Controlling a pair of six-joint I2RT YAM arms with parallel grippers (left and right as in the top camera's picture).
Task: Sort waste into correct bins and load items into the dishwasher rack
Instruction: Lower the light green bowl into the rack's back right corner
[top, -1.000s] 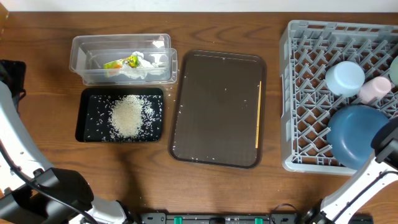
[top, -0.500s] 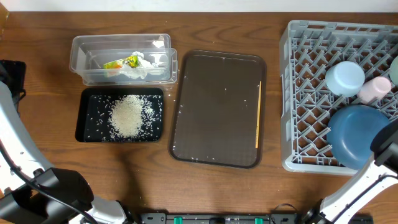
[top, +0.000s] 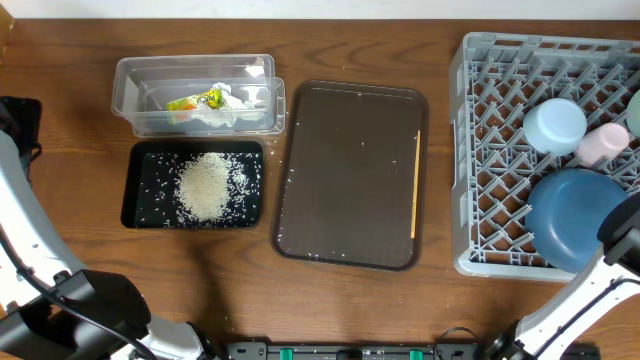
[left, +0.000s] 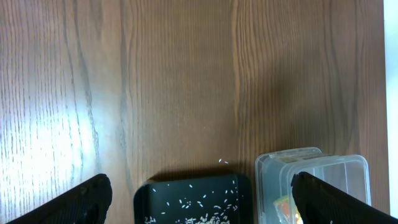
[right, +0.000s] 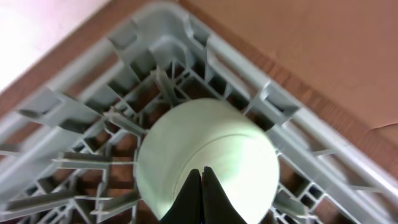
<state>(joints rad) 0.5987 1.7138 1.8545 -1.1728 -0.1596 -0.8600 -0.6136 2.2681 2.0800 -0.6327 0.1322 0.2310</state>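
Loose rice (top: 205, 186) is heaped in the black tray (top: 140, 205). The crumpled wrapper (top: 212, 103) lies in the clear tub (top: 130, 95). A thin wooden stick (top: 415, 185) lies along the brown tray's right side. The grey rack (top: 500, 150) holds a pale blue bowl (top: 555, 125), a pink cup (top: 602, 143) and a dark-blue bowl (top: 570, 215). My left gripper (left: 200, 180) hangs open high above the bare table, left of the black tray and the tub (left: 311, 171). My right gripper (right: 202, 177) is shut and empty just over an upturned mint bowl (right: 186, 143) in the rack's corner (right: 93, 118).
A large brown tray (top: 350, 175) sits between the bins and the rack, with a few stray rice grains on it. The white right arm (top: 615, 245) reaches up past the rack's front right corner. Bare wooden tabletop (left: 186, 81) lies left of the bins.
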